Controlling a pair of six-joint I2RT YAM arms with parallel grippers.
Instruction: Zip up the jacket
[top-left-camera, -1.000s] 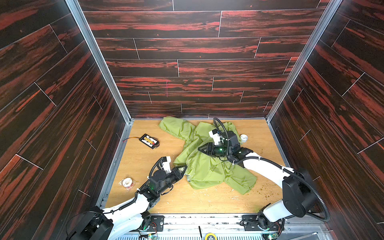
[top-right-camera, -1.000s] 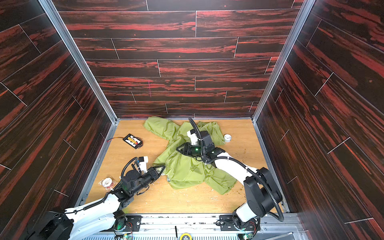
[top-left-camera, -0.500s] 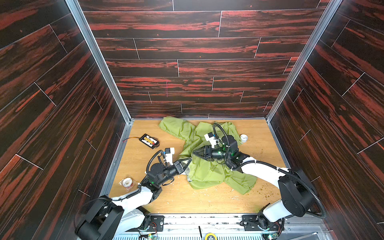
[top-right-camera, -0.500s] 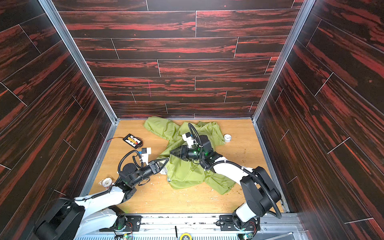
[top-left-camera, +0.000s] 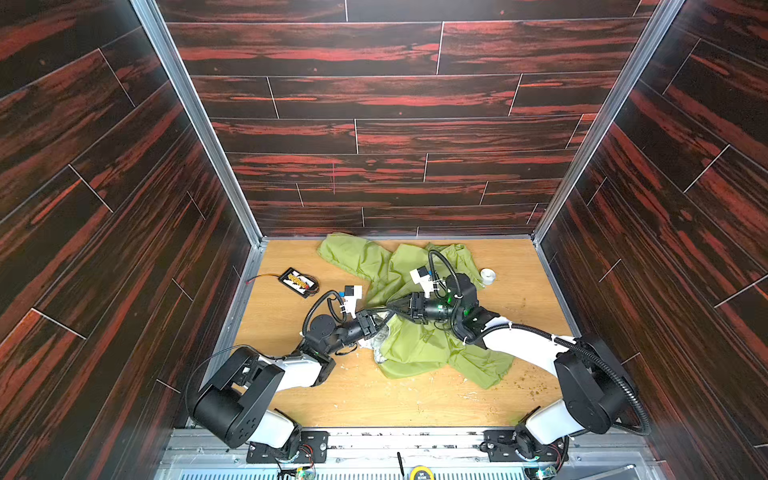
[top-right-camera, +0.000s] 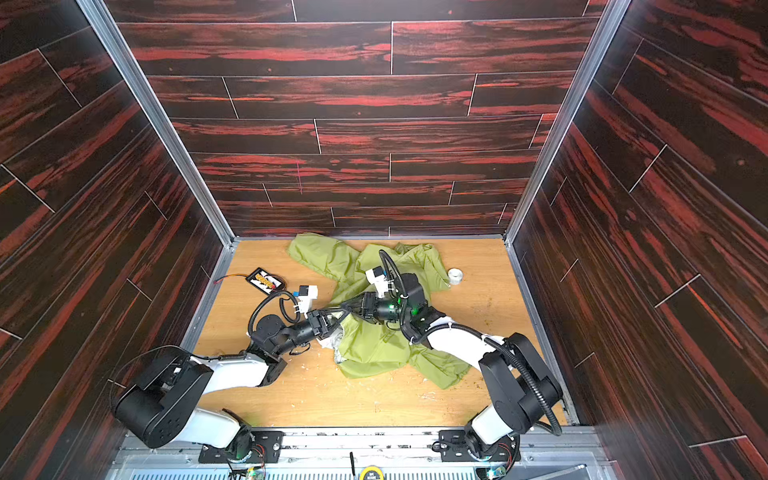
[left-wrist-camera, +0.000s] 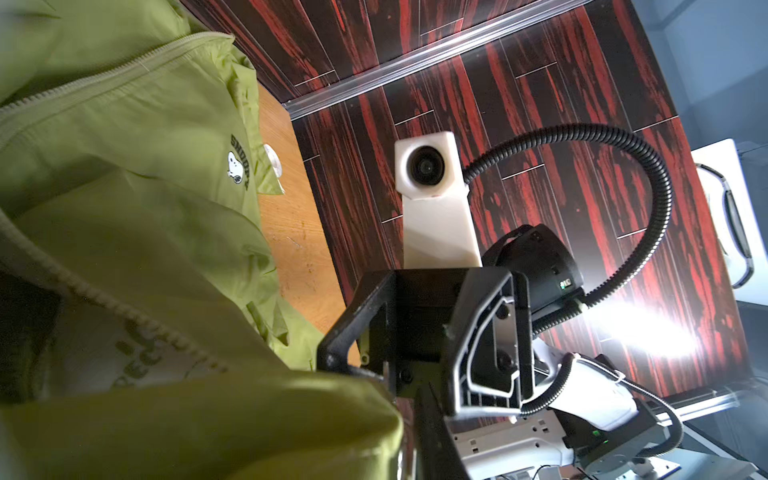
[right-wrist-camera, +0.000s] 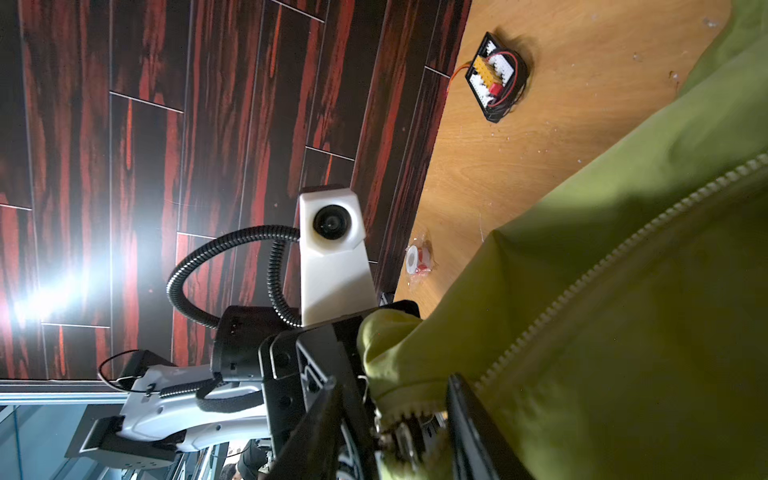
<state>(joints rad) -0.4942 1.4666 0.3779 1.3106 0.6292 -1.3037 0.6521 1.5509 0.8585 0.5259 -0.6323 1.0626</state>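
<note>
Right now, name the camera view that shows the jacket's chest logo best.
The left wrist view: the chest logo is close and readable. Both top views show the jacket too small to find it; the right wrist view shows only fabric and zipper.

Only thing I can actually read is "SNOOPY" in dark letters on the jacket (left-wrist-camera: 124, 137), in the chest logo (left-wrist-camera: 240, 166) next to a little white dog head, off to one side of the zipper (left-wrist-camera: 104, 75). The green lettering on the lining (left-wrist-camera: 137, 353) by that zipper is too blurry to make out
</note>
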